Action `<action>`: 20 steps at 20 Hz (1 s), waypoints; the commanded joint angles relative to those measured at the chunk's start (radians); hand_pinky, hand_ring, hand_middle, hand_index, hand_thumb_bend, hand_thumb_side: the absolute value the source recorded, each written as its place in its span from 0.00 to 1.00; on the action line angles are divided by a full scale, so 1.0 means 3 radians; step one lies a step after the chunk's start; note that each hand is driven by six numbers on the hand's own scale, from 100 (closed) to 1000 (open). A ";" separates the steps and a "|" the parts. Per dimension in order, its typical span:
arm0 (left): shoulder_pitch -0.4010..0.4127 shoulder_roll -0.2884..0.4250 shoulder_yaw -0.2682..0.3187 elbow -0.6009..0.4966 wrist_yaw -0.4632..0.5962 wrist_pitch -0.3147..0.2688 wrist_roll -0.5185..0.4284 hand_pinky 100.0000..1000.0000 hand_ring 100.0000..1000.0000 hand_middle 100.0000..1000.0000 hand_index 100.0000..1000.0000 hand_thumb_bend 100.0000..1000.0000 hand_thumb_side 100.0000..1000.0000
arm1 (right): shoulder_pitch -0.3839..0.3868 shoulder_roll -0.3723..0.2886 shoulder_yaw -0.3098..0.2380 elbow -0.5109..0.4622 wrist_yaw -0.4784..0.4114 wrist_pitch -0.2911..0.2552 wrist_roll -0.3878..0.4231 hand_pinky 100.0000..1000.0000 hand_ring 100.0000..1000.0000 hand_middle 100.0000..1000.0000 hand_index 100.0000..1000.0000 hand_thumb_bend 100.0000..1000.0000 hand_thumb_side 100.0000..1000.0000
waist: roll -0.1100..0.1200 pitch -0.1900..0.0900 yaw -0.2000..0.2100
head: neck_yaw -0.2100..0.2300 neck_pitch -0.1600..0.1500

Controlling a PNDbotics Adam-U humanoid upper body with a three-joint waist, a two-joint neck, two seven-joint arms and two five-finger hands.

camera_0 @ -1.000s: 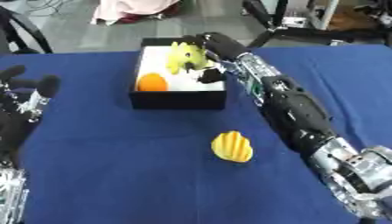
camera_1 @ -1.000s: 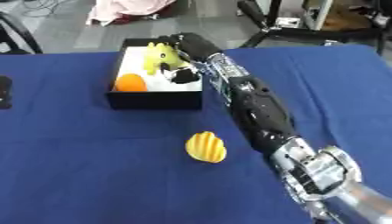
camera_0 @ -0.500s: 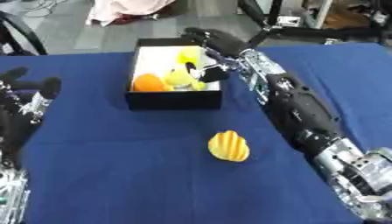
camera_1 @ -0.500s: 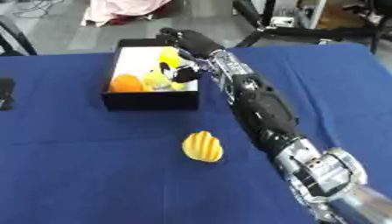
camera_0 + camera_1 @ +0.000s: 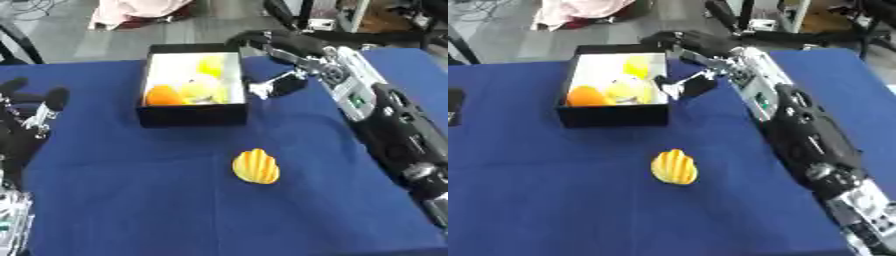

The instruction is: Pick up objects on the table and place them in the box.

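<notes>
A: Our right hand (image 5: 282,82) hangs just right of the box (image 5: 192,116), fingers relaxed, holding nothing. Left hand (image 5: 31,125) idle at left edge, spread.

B: Yellow ribbed object (image 5: 255,167) lies on the cloth, nearer us. Prob. light, ridged; we take it by its sides.

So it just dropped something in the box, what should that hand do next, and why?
Probably swing the right hand back toward the ridged yellow object lying alone on the blue tablecloth. That hand hangs empty beside the black box, which already holds an orange ball and yellow items. The left hand rests open at the left edge.
</notes>
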 commanded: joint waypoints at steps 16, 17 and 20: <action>0.0021 0.0075 0.0065 -0.0004 -0.0059 0.0016 -0.0016 0.54 0.44 0.50 0.79 0.92 0.56 | 0.0359 -0.0006 0.0191 0.0463 0.0992 -0.0246 0.0396 0.95 0.91 0.91 0.99 0.00 0.69 | -0.0051 -0.0107 -0.0010 | -0.0001 -0.0006; 0.0021 0.0074 0.0065 -0.0005 -0.0058 0.0016 -0.0016 0.54 0.44 0.50 0.79 0.92 0.56 | 0.0357 -0.0002 0.0191 0.0486 0.1022 -0.0264 0.0373 0.95 0.92 0.91 1.00 0.00 0.58 | -0.0051 -0.0107 -0.0010 | -0.0002 -0.0006; 0.0024 0.0073 0.0059 -0.0007 -0.0056 0.0017 -0.0024 0.55 0.44 0.50 0.79 0.92 0.56 | 0.0300 0.0070 0.0205 0.0594 0.1161 -0.0288 0.0346 0.95 0.92 0.91 0.99 0.00 0.66 | -0.0047 -0.0106 -0.0011 | -0.0013 -0.0006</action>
